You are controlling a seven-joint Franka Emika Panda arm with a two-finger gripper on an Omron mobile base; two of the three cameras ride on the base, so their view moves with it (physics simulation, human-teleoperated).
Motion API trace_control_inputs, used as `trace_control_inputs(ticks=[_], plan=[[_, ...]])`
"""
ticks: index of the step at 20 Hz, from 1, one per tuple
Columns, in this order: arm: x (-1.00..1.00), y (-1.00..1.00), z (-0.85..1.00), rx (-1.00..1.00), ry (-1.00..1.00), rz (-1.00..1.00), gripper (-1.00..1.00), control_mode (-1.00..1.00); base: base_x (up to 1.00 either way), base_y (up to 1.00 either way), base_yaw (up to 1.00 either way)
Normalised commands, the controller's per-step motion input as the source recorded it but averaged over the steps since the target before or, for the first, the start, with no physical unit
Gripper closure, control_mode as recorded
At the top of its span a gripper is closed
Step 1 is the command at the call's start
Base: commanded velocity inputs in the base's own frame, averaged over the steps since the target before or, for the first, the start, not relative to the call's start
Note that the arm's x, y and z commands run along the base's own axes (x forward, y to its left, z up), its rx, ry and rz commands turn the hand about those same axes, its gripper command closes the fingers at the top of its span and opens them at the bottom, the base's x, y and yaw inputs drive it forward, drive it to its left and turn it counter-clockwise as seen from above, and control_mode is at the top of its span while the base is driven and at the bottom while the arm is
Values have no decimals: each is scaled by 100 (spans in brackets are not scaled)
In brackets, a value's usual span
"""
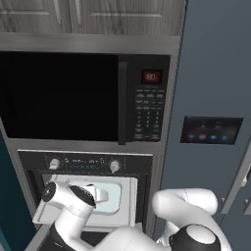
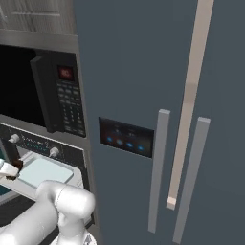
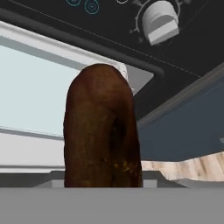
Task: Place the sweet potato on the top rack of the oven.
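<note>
Gripping the small, long brown-orange sweet potato [image 3: 101,129], the two-finger gripper [image 2: 13,168] has its jaws pinched on it; the tuber stands up just ahead of the hand cam, filling the mid of the hand view. Beyond it & under it lies the flat light-grey top rack [image 1: 122,208] w/ pale bluish recessed centre, pulled out of the black built-in oven [image 1: 83,164]. A silver knob [image 3: 160,21] sits above the tip, on the ctrl strip.

microwave [image 1: 83,98] display: red digits, blurred, unreadable | keypad: illegible | oven [image 1: 86,164] panel: no readable text
</note>
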Motion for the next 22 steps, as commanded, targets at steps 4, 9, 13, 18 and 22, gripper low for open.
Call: trace_control_inputs(ticks=[4,9,13,18,22], plan=[[14,3,-35,10,0,-5,100,-100,0,0,0],[33,0,-6,8,0,-5,100,-100,0,0,0],[31,1,-39,0,-1,0,100,-100,0,0,0],[44,0,-43,0,0,0,100,-100,0,0,0],[30,14,-49,0,0,0,100,-100,0,0,0]])
